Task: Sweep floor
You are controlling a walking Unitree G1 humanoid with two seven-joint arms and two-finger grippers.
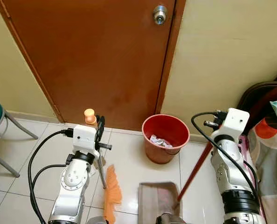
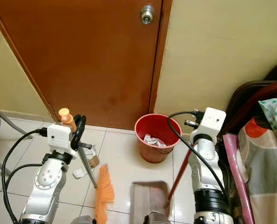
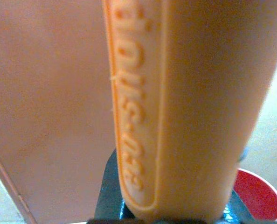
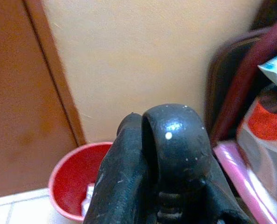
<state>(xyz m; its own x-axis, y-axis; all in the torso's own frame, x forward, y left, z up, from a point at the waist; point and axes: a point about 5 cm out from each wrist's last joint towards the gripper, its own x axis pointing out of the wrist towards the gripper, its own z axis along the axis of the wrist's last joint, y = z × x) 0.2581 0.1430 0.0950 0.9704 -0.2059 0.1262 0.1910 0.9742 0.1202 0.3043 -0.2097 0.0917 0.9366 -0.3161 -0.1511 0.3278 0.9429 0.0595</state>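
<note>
- Left arm bent upward, forearm near vertical; left pincer (image 2: 76, 132) raised, black fingers clamped on the broom handle (image 2: 66, 119).
- Right arm likewise upright; right pincer (image 4: 169, 154) closed around the dustpan handle (image 1: 197, 169), black cable looping off the wrist.

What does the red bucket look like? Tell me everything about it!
The red bucket is round and looks like plastic, a bit wider at its rim than lower down. It stands upright and open on the tiled floor, just before the brown door and the wall. Crumpled white scraps lie inside.
</note>
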